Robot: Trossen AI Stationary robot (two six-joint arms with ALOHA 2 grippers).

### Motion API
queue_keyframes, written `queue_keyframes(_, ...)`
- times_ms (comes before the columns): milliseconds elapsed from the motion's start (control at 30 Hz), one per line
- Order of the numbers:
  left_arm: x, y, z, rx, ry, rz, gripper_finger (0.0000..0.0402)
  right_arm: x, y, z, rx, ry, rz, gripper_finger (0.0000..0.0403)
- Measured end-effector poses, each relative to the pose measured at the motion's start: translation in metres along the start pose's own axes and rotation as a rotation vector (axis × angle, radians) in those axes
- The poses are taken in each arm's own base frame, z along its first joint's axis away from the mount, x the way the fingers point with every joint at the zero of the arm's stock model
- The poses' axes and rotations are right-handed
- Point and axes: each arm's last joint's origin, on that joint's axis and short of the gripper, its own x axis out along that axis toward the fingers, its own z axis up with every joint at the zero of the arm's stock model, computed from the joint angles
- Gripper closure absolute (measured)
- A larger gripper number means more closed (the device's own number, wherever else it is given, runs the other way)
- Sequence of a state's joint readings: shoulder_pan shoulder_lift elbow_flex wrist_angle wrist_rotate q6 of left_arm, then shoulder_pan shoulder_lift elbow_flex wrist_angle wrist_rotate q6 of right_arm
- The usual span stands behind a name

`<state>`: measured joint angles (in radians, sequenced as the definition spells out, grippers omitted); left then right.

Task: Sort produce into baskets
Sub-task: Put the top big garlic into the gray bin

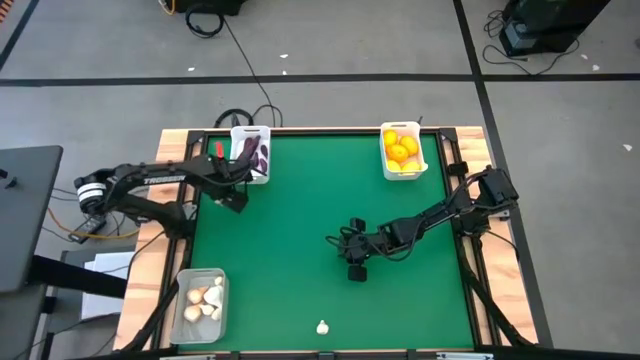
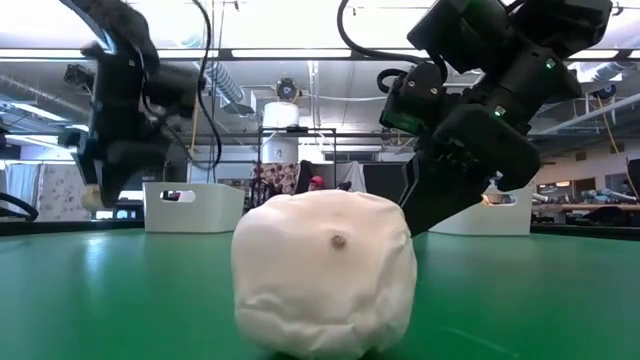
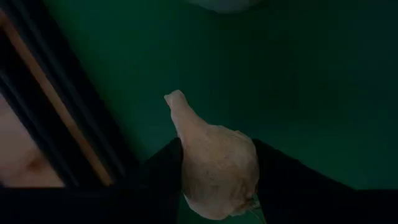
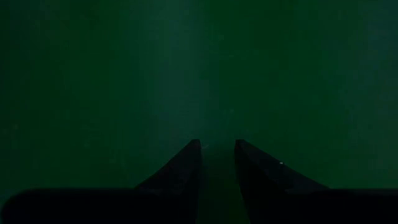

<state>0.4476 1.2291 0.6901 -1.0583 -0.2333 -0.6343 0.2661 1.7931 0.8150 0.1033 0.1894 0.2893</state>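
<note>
Garlic bulb (image 2: 325, 272) close up, white bin (image 2: 193, 207) behind

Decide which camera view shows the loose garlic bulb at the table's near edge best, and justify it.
The low view: the garlic bulb fills the foreground, its surface and base on the mat plain. The high view shows it only as a small white speck. Neither wrist view shows it; the left tool grips a different bulb.

Green table (image 1: 300, 230) on grey floor (image 1: 330, 40) with cables (image 1: 215, 20).
</note>
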Motion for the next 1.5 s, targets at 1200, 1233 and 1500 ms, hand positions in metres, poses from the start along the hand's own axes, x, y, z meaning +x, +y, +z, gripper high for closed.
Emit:
queue_keyframes(1200, -0.109, -0.115, -0.229, 0.291, 0.199, -0.308, 0.0226, -0.003, 0.013, 0.001, 0.048, -0.048, 0.013, 0.0293)
queue_keyframes(1233, -0.108, -0.115, -0.233, 0.289, 0.206, -0.298, 0.0226, -0.003, 0.013, 0.001, 0.049, -0.053, 0.014, 0.0293)
queue_keyframes(1500, -0.102, -0.113, -0.249, 0.315, 0.183, -0.256, 0.0222, -0.003, 0.013, 0.003, 0.034, -0.068, 0.02, 0.029)
